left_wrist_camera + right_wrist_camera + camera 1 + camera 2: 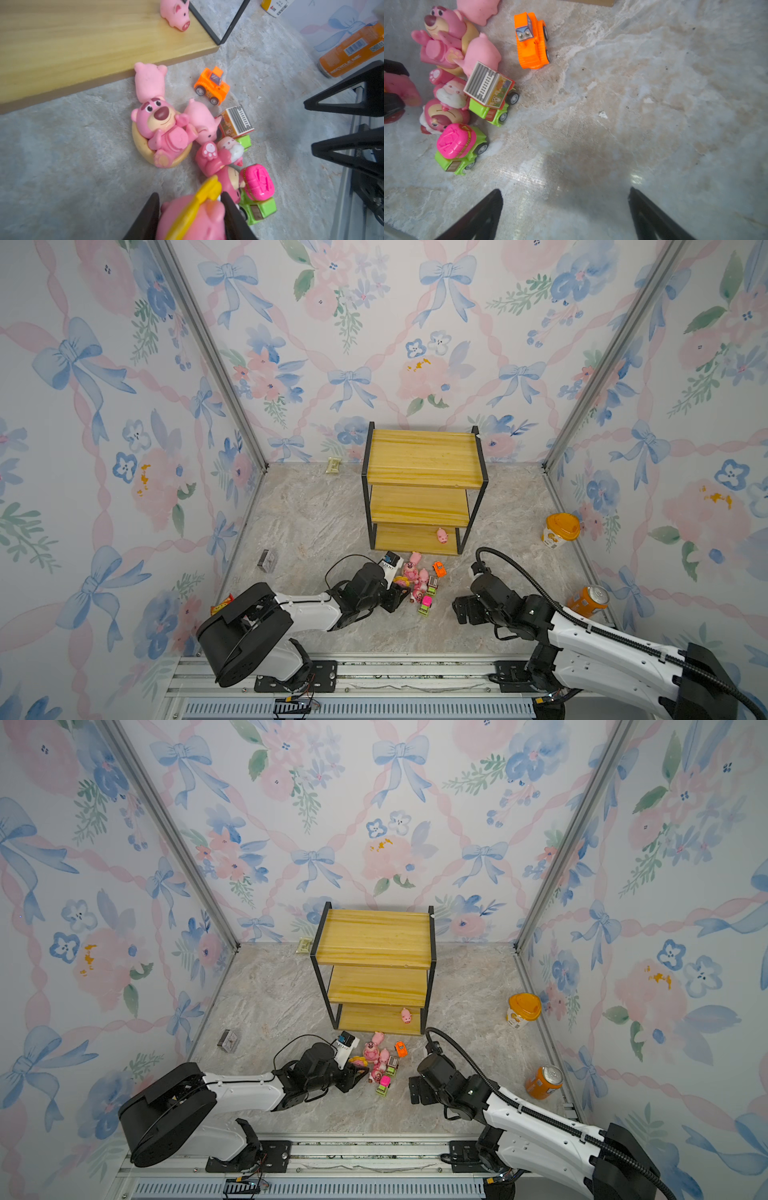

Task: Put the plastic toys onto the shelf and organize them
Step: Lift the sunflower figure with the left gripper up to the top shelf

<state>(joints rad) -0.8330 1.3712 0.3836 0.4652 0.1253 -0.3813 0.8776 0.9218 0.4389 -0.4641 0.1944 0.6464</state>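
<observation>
My left gripper (190, 207) is shut on a pink bear with a yellow sunflower ring (193, 218), at the left edge of the toy pile (419, 585) in front of the shelf (424, 456). On the floor lie another pink bear (162, 128), pink pigs, an orange car (212, 86), a red-green car (234, 122) and a pink-green car (257, 193). One pink pig (441, 535) stands on the shelf's bottom board. My right gripper (564, 197) is open over bare floor, right of the pile, with nothing between its fingers.
A yellow-lidded cup (561, 529) and an orange can (589, 601) stand by the right wall. A small packet (333, 465) lies at the back left of the shelf, a grey box (267, 561) near the left wall, a red snack packet (221, 604) behind my left arm.
</observation>
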